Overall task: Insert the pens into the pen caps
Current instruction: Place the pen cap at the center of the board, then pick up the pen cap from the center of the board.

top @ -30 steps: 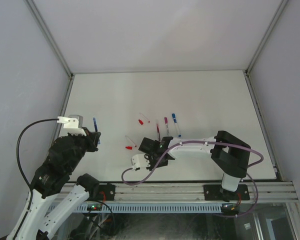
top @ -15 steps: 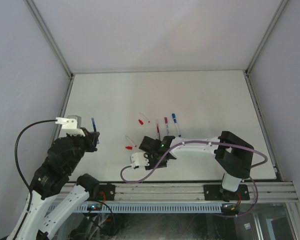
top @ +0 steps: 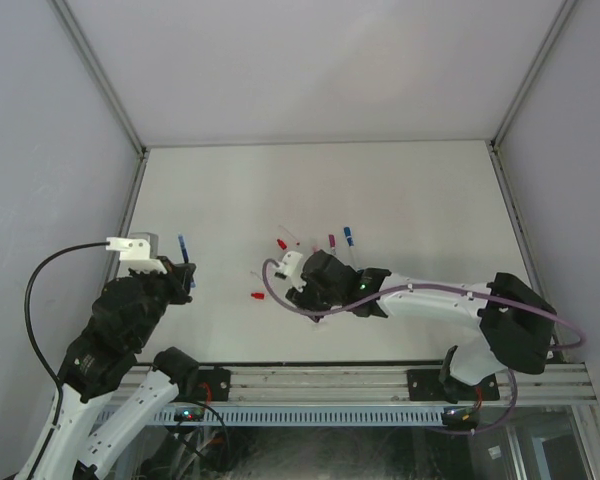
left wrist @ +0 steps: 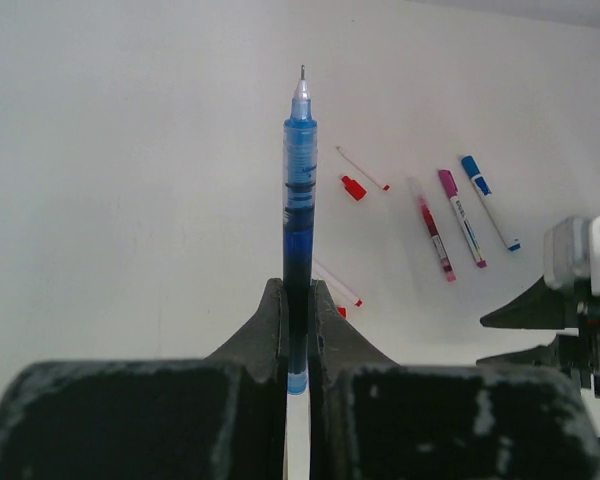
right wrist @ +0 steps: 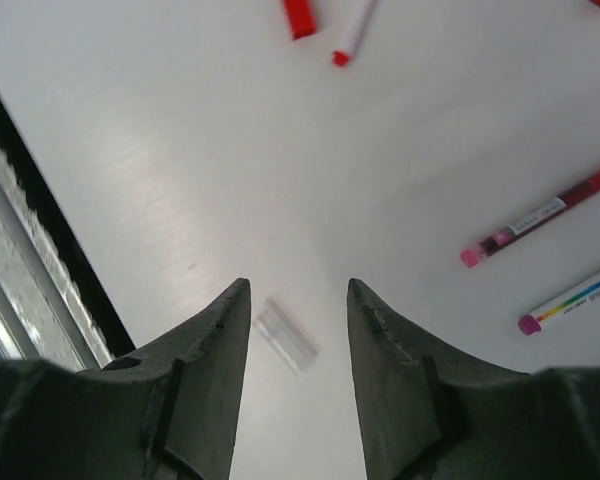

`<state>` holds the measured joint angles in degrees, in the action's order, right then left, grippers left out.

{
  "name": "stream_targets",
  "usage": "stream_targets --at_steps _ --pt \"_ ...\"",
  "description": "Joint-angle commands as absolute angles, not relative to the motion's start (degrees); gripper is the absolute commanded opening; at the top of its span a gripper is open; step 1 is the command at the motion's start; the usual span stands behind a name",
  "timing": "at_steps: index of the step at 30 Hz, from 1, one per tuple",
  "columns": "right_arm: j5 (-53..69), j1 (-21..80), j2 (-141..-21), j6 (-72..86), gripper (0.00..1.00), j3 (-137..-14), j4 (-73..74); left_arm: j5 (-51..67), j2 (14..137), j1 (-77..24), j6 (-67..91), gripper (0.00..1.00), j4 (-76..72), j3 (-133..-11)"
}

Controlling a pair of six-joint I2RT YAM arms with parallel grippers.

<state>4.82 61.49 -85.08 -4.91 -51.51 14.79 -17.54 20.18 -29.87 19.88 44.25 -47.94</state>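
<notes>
My left gripper is shut on a blue pen whose bare tip points away from the wrist; the same pen rises from the gripper at the table's left. My right gripper is open just above the table, and a small clear cap lies loose between its fingers. In the top view that gripper sits among the loose pens. A red cap and a red-tipped pen lie ahead of it. A dark magenta pen lies to its right.
More pens lie mid-table: a magenta one, a capped blue one, a reddish one, and a thin white one beside a red cap. The metal rail runs along the near edge.
My right arm has swung forward among the pens, its wrist has turned, and its jaws have opened. The left gripper has shifted slightly left, still holding the blue pen.
</notes>
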Motion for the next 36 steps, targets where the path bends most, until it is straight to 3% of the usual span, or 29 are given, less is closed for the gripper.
stream_targets --at_steps 1,7,15,22,28,36 --pt "-4.1 60.9 -81.7 15.1 0.43 -51.8 6.2 -18.5 20.0 -29.5 19.5 0.0 42.7 -46.9" --pt "-12.4 62.0 -78.6 28.8 0.49 -51.8 6.0 -18.0 20.3 -29.5 19.3 0.0 42.7 -46.9" --pt "-23.5 63.0 -76.1 55.6 0.5 -51.8 17.7 -17.6 20.5 -29.5 19.2 0.0 42.5 -46.9" --pt "-23.3 64.2 -77.5 71.6 0.52 -51.8 18.9 -17.3 20.3 -29.5 19.1 0.0 42.5 -46.9" --pt "-23.8 64.9 -80.0 92.9 0.54 -54.1 31.9 -16.8 19.7 -29.5 19.1 0.0 42.3 -46.7" --pt "-19.9 65.5 -84.4 105.6 0.56 -56.0 39.1 -13.6 20.2 -29.5 18.3 0.0 41.6 -46.5"
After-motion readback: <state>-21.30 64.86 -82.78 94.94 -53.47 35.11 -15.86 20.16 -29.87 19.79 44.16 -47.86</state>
